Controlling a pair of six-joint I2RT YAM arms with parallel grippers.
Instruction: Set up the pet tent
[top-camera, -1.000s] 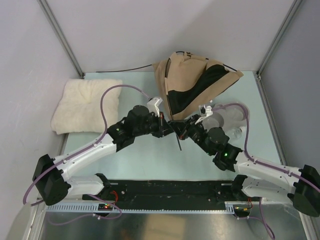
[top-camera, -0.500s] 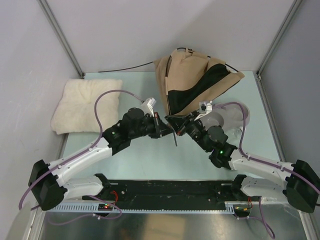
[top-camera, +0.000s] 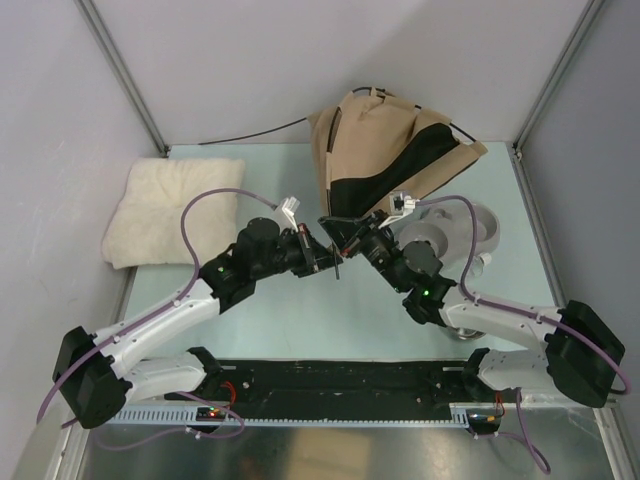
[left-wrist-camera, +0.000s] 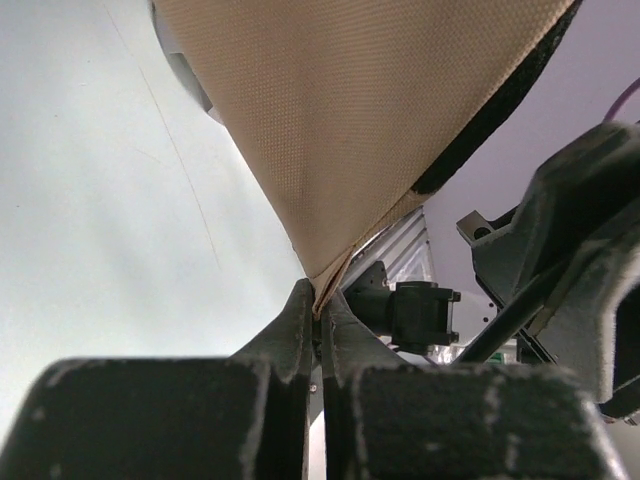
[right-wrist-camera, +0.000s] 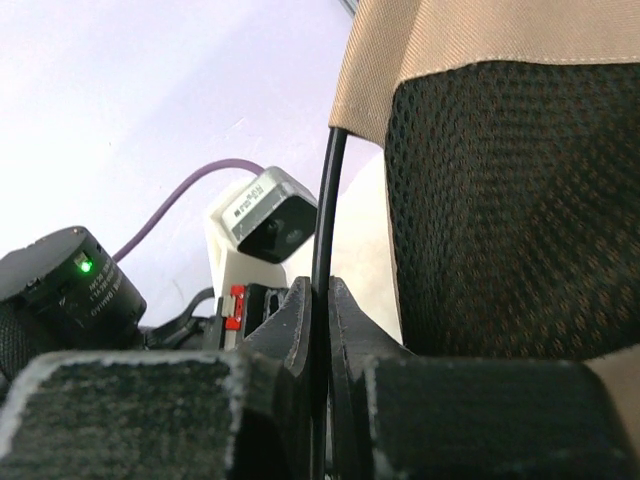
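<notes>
The pet tent (top-camera: 385, 150), tan fabric with black mesh panels, sits half-raised at the back middle of the table. In the left wrist view my left gripper (left-wrist-camera: 320, 303) is shut on the pointed lower corner of the tan fabric (left-wrist-camera: 350, 120). The right wrist view shows my right gripper (right-wrist-camera: 321, 292) shut on a thin black pole (right-wrist-camera: 328, 200), which runs up along the tent's edge beside the black mesh (right-wrist-camera: 510, 200). From above, the left gripper (top-camera: 326, 254) and the right gripper (top-camera: 346, 238) meet at the tent's near corner. The pole's short end (top-camera: 340, 268) sticks out below them.
A fluffy cream cushion (top-camera: 170, 210) lies at the left back. A white rounded object (top-camera: 462, 232) sits right of the right arm, near the tent. A thin dark tent pole runs along the back wall. Metal frame posts stand at both back corners.
The right gripper has moved up and toward the tent, while the left has stayed roughly in place, both still holding corner and pole. The pole's free end below them looks shorter, and the tent's near corner has shifted back.
</notes>
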